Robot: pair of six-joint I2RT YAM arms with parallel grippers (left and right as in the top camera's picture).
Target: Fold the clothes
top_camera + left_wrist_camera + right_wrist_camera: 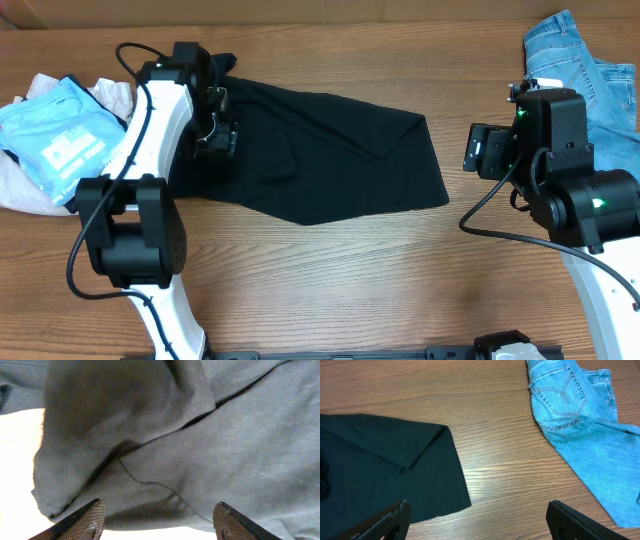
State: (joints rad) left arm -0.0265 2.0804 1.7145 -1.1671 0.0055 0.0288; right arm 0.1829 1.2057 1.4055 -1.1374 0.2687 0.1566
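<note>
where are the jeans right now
In the overhead view the jeans lie at the top right, on the robot's right side, just behind the right arm and well apart from the black shirt at centre.

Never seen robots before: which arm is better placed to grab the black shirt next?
Probably left: the left pincer hangs open over the black T-shirt; the right pincer is over bare table.

Left hand (pixel 159 521): far left, fingers spread apart, held low. Right hand (pixel 480 522): right side, fingers spread apart, raised.
</note>
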